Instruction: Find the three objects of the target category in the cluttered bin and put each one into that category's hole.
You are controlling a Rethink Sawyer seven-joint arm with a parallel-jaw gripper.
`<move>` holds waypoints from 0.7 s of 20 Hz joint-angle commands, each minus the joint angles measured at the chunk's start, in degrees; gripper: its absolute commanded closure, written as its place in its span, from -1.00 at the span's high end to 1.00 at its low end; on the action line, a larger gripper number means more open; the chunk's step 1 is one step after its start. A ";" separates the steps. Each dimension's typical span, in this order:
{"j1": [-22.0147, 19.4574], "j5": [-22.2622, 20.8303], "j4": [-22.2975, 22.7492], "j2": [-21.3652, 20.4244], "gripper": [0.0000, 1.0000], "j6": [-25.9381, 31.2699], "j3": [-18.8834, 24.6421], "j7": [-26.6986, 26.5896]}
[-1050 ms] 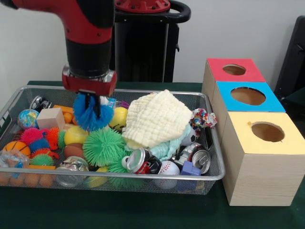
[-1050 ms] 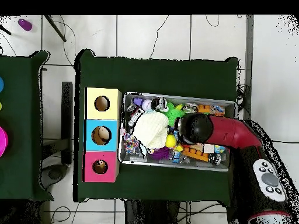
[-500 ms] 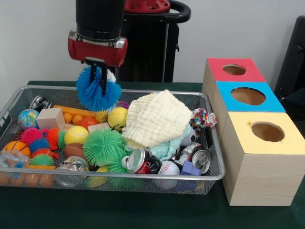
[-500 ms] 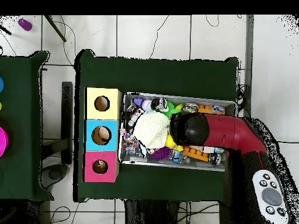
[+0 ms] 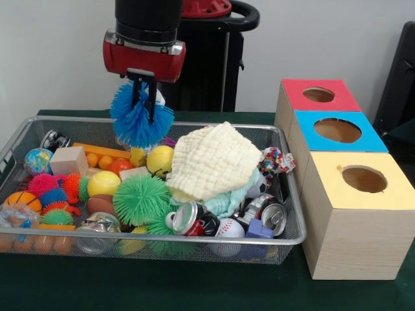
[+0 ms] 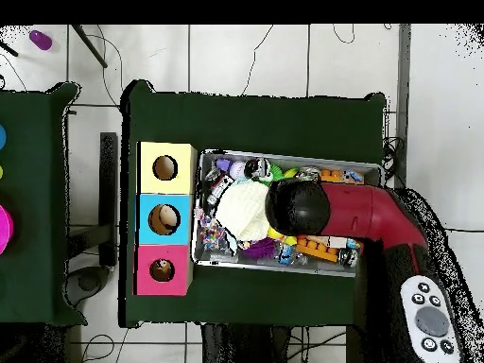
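Blue spiky ball (image 5: 141, 121) hung above the mesh bin (image 5: 293, 228), gripper (image 5: 143, 97) clamped on it (no readable writing anywhere), red-, blue-, yellow-topped boxes (image 5: 337, 133) stood beside.

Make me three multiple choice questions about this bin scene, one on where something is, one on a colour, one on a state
1. Where is the blue spiky ball?
A. in the bin
B. held above the bin
C. on the yellow box

2. What colour is the top of the middle box?
A. blue
B. red
C. green

3. What state is the tool in?
A. open and empty
B. shut on the blue spiky ball
C. out of sight

Answers: 1 B, the ball hangs under the tool, clear of the toys. 2 A, it sits between the red box and the yellow one. 3 B, the fingers pinch into the ball's spikes.
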 commanded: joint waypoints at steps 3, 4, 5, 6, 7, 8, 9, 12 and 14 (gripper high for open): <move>-2.12 -0.84 -0.92 10.16 -1.00 0.99 7.22 -6.63; -2.16 -1.16 -1.90 10.81 -1.00 1.23 7.57 -7.33; -2.20 -1.47 -2.88 11.46 -1.00 1.46 7.92 -8.02; -2.08 -1.58 -4.07 12.17 -1.00 2.48 8.10 -8.41; -1.93 -1.67 -4.78 12.53 -1.00 3.10 8.09 -8.44; -1.79 -1.77 -5.48 12.89 -1.00 3.73 8.08 -8.46; -1.76 -1.87 -6.23 13.37 -1.00 3.95 8.23 -8.59; -1.30 -2.15 -7.84 14.64 -1.00 4.04 8.24 -8.14; -1.04 -2.29 -8.88 15.59 -1.00 4.00 8.32 -7.80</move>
